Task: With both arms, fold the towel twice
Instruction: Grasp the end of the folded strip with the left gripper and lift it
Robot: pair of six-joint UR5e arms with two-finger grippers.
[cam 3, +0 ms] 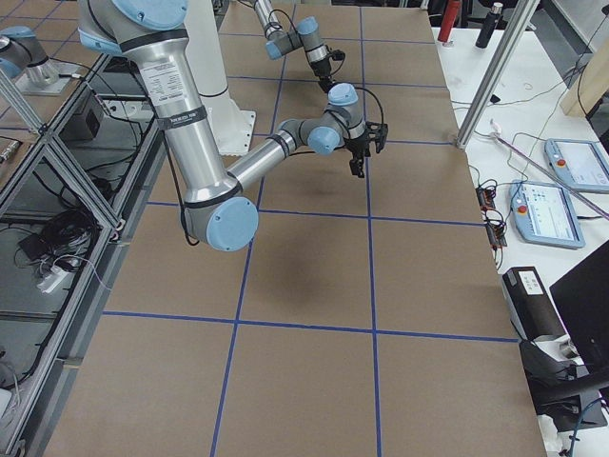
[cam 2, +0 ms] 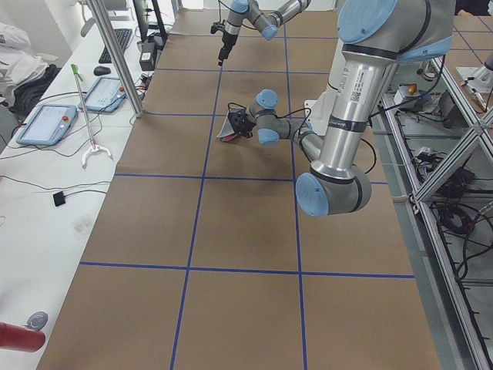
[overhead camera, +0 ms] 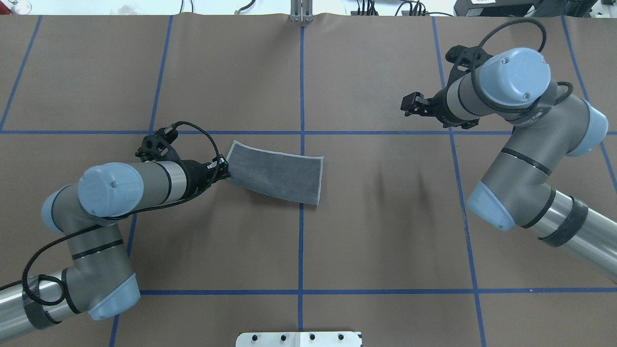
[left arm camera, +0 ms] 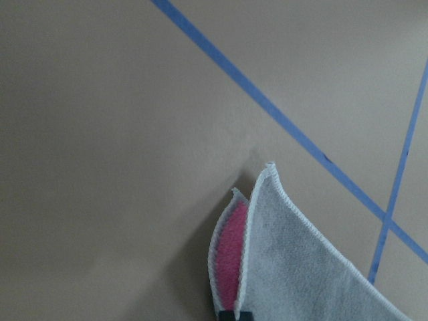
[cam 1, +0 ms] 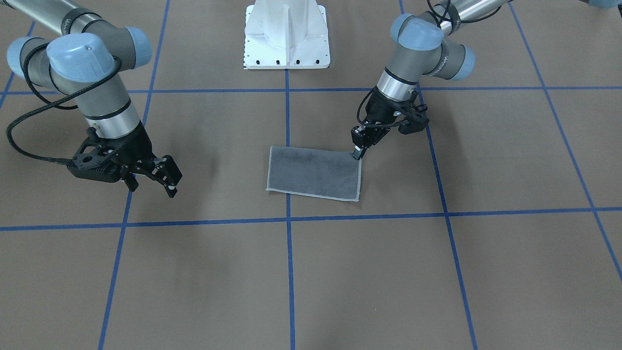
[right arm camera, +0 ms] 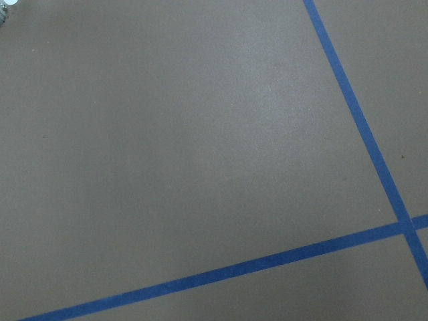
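Observation:
The towel [cam 1: 316,172] lies folded in half as a rectangle, dark grey side up, near the table's middle; it also shows in the overhead view [overhead camera: 279,173]. My left gripper [cam 1: 358,154] is shut on the towel's corner nearest my base, on my left side [overhead camera: 225,171]. The left wrist view shows two layers of the towel [left arm camera: 301,267] raised, with pink between them. My right gripper [cam 1: 153,182] is open and empty, above the bare table well away from the towel [overhead camera: 409,105]. The right wrist view shows only table and blue tape.
The white pedestal base [cam 1: 286,39] stands at the robot's edge of the table. Blue tape lines [cam 1: 287,121] mark a grid on the brown table. A side bench with tablets [cam 2: 46,123] and a metal post [cam 2: 115,54] runs along the far edge.

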